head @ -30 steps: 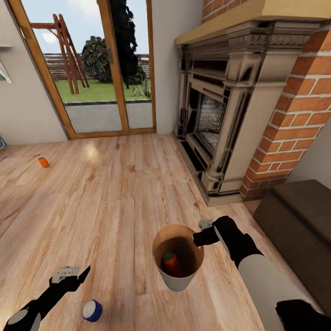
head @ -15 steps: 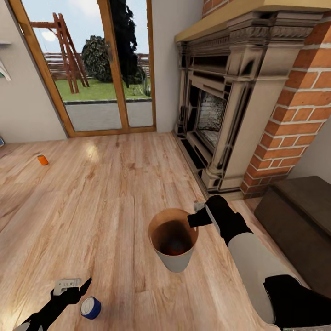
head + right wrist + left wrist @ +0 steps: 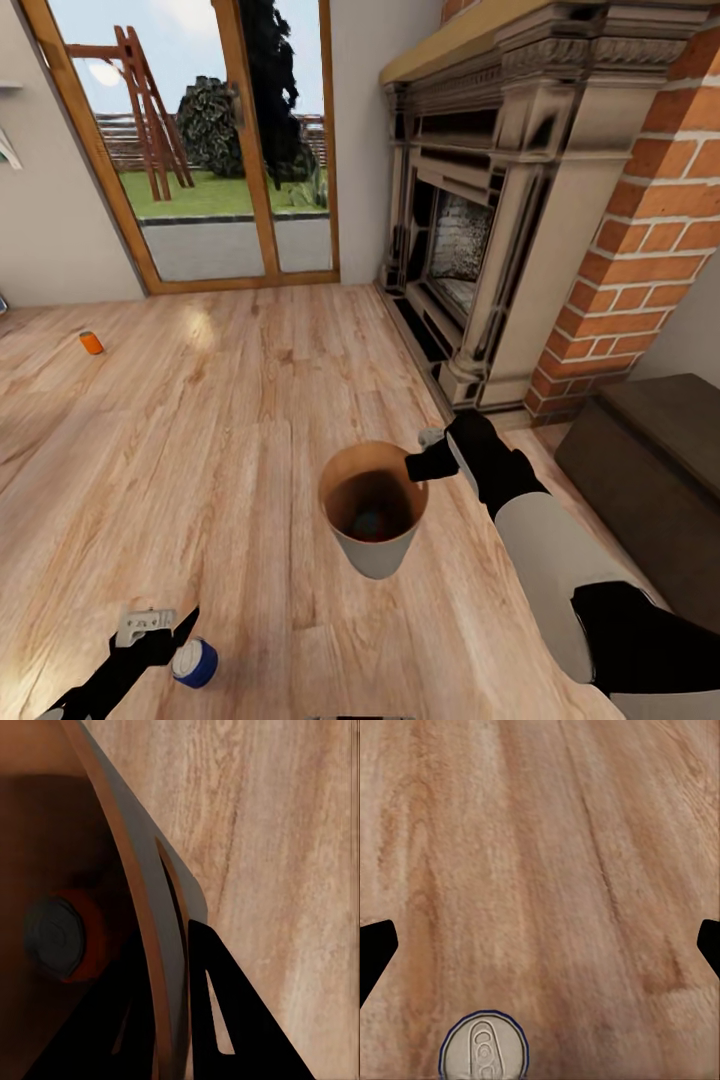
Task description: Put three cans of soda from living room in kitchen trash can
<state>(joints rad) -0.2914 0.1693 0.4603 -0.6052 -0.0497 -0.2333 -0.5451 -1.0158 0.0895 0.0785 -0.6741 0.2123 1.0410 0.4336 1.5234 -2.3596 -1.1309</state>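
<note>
The blue can of soda [image 3: 195,662] stood just beside the open, empty left end effector [image 3: 160,630]; the right end effector [image 3: 428,455] pinched the tash can [image 3: 372,510] rim, apparently an orange can [image 3: 64,937] inside.

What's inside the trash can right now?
One orange soda can lies inside the trash can, its silver top visible in the right wrist view. The wall and shadow hide the rest of the bottom.

The bucket [image 3: 375,545] is hanging in front of the fireplace [image 3: 480,250], above the floor [image 3: 250,400], with one can [image 3: 64,937] lying inside it. A second can [image 3: 193,662] is standing on the floor to its left, and a third can [image 3: 91,343] is standing far off near the glass door [image 3: 200,150].
</note>
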